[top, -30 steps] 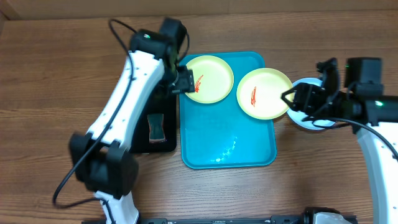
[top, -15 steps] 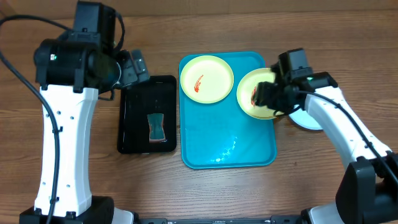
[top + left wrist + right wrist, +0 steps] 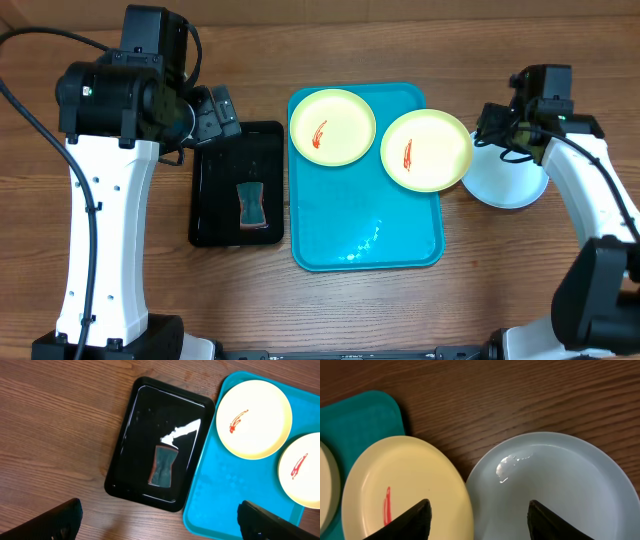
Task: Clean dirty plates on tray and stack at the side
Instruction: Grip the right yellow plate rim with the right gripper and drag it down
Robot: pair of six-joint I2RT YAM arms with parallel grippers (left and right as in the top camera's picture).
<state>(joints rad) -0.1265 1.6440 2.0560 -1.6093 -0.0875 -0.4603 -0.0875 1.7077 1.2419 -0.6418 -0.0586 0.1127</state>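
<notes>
Two pale yellow plates with red smears lie on the turquoise tray [image 3: 350,235]: one at its back left [image 3: 332,127] [image 3: 256,419], one at its back right [image 3: 425,150] [image 3: 402,487], overhanging the tray's right rim. A light blue plate [image 3: 510,180] [image 3: 555,480] sits on the table right of the tray, with no smear showing; the right yellow plate overlaps its left edge. My right gripper [image 3: 492,128] [image 3: 479,517] hovers open over that overlap, holding nothing. My left gripper [image 3: 215,115] [image 3: 160,525] hangs wide open and empty over the black tray's back left corner.
A narrow black tray [image 3: 215,195] [image 3: 132,425] lies left of the turquoise one, holding a sponge [image 3: 253,205] [image 3: 162,464] and a white streak [image 3: 180,432]. Bare wooden table surrounds both trays.
My left gripper left the back left yellow plate, swung left over the black tray and opened wider. My right gripper passed over the right yellow plate, then returned right to the blue plate.
</notes>
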